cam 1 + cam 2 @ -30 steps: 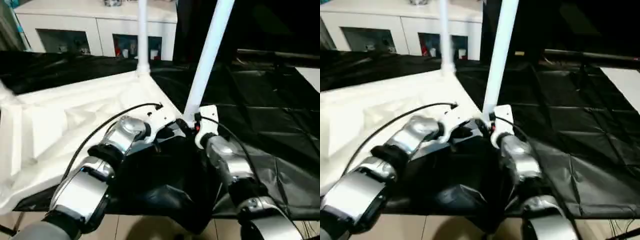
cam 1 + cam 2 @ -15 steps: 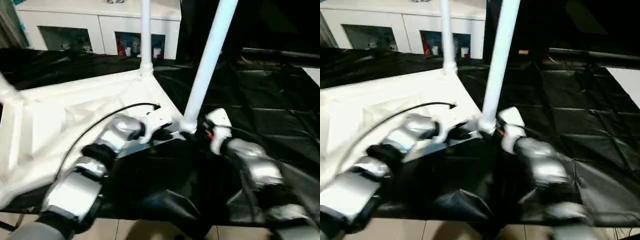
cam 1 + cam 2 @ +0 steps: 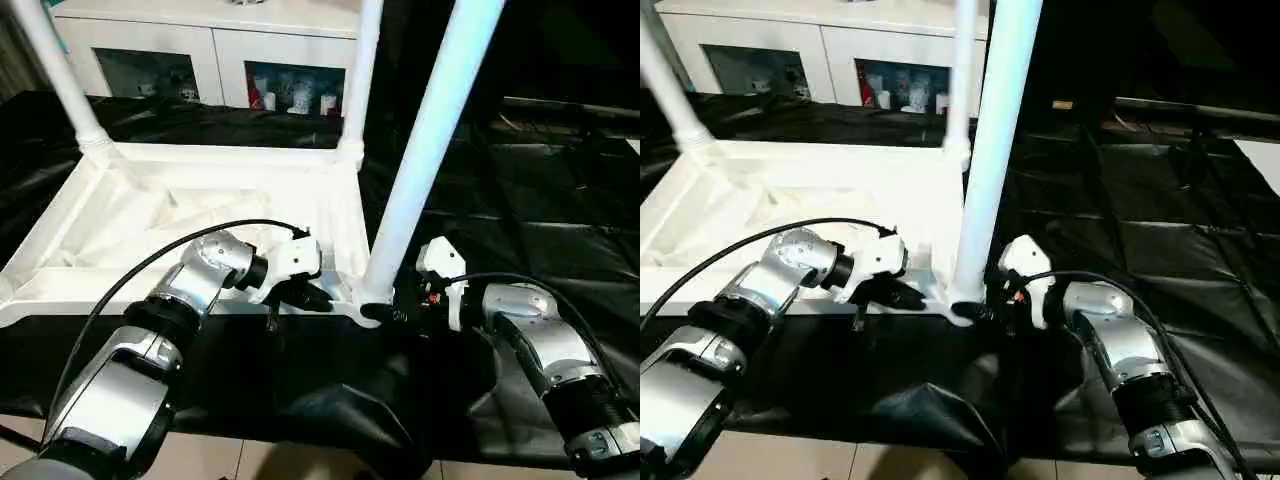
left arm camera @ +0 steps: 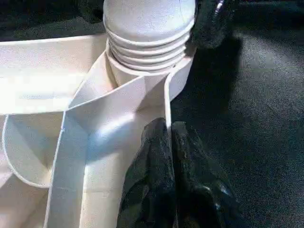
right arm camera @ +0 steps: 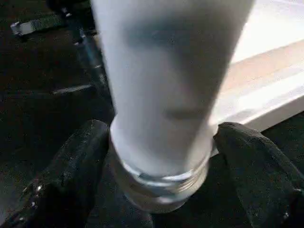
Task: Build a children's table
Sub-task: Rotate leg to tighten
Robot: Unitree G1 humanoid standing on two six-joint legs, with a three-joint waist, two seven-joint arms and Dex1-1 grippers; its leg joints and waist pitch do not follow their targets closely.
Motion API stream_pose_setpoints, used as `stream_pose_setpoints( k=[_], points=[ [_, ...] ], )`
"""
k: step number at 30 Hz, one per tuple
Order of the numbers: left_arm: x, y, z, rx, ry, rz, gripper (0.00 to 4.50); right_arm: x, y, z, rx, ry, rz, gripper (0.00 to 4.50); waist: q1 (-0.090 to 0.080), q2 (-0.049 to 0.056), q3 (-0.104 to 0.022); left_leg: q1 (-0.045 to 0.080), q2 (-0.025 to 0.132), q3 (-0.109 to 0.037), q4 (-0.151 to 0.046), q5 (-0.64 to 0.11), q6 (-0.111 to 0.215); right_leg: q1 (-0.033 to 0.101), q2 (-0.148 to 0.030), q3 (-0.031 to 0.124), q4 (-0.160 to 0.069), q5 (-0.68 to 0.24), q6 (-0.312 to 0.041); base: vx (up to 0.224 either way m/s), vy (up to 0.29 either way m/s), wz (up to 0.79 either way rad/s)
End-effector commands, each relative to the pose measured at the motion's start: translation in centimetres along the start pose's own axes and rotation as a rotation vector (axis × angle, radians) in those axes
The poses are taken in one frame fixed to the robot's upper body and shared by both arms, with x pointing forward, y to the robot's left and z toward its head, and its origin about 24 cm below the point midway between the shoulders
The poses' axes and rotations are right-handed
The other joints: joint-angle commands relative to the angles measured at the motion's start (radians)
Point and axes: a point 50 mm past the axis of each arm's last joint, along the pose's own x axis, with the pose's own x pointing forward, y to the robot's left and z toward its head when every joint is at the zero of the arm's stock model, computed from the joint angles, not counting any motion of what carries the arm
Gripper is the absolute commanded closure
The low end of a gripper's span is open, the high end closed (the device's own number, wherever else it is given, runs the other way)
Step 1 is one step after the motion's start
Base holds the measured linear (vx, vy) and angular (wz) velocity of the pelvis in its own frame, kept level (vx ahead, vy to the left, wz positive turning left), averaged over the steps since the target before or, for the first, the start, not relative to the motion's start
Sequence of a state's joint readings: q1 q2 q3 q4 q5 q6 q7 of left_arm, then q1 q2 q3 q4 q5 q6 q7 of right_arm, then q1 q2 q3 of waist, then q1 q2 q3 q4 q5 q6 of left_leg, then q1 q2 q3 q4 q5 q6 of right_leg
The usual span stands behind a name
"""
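The children's table lies upside down on the black-draped work table, its white ribbed top (image 3: pixel 200 215) facing up. Three white legs stand in corner sockets: one far left (image 3: pixel 55 75), one at the far right corner (image 3: pixel 362 80), and a near one (image 3: pixel 430 150). My left gripper (image 3: pixel 310 297) is shut, pinching the top's thin rim (image 4: pixel 167 102) just beside the near leg's socket. The threaded base of the near leg (image 5: pixel 161 185) stands between the fingers (image 5: pixel 80 161) of my open right gripper (image 3: pixel 385 313).
A white cabinet (image 3: pixel 200 40) with glass doors stands behind the work table. Crinkled black drape (image 3: pixel 540 190) covers the table to the right. The table's front edge and pale floor (image 3: pixel 300 465) are just below my forearms.
The children's table has turned and shifted on the work table. My right gripper has spread wider and settled low about the near leg's base. The left gripper keeps its pinch on the rim.
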State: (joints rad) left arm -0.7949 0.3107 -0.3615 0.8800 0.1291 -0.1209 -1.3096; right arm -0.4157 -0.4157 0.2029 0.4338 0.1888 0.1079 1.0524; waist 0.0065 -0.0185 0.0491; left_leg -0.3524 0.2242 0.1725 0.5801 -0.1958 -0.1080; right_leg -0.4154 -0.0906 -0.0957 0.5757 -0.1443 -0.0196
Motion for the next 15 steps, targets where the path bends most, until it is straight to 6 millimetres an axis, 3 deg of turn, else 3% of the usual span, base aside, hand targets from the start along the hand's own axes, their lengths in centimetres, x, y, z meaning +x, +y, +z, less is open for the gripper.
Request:
stream_pose_setpoints(
  k=[1,6,15],
  points=[
    [0.78,-1.0,-0.95,-0.01,0.054,-0.083,4.5,-0.19,0.2,0.02,-0.004,0.008,0.014,0.8,0.0,0.001,-0.06,-0.006,0.006,0.009,-0.065,-0.223,0.093,0.065,-0.041,0.043,-0.063,-0.275,-0.229,0.0,0.0,0.0],
    [0.63,-1.08,-0.98,-0.013,0.052,-0.084,4.5,0.0,0.18,0.2,0.019,-0.018,0.028,1.35,0.001,-0.001,-0.062,-0.006,0.006,0.01,-0.063,-0.198,0.098,0.065,-0.042,0.044,-0.06,-0.259,-0.232,0.0,0.0,0.0],
    [0.69,-1.16,-1.02,-0.015,0.055,-0.083,4.5,0.1,0.29,0.12,0.03,-0.036,0.038,1.77,0.002,-0.002,-0.067,-0.005,0.005,0.011,-0.06,-0.176,0.099,0.068,-0.041,0.044,-0.056,-0.24,-0.235,0.0,0.0,0.0]
  ],
)
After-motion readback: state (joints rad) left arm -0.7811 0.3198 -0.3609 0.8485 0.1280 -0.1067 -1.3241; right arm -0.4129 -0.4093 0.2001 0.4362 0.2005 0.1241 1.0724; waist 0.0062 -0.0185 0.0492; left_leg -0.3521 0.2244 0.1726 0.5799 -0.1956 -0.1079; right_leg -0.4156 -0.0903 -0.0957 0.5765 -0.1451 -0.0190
